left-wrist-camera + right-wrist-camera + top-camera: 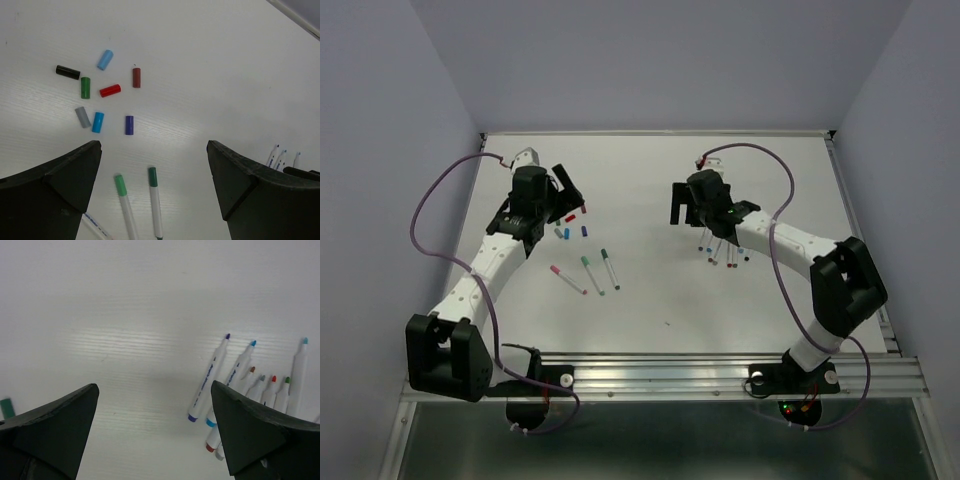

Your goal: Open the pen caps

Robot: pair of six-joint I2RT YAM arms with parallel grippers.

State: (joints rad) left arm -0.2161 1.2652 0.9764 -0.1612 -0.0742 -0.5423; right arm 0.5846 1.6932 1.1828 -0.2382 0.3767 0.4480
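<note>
Several loose pen caps [110, 90] in black, light blue, green, red, dark red, grey, cyan and blue lie scattered on the white table ahead of my left gripper [152, 150], which is open and empty. They also show in the top view [570, 225]. Three capped pens lie closer in: a light green one [120, 185], a dark green one [153, 177] and a pink one [568, 278]. Several uncapped pens [210, 377] lie side by side to the right of my right gripper [152, 387], which is open and empty. They partly hide under the right arm in the top view [725, 255].
The white table [660, 300] ends at a metal rail [720, 375] in front and at purple walls at the back and sides. Purple cables loop off both arms. The left arm's base [557, 381] and the right arm's base [790, 380] sit at the near edge.
</note>
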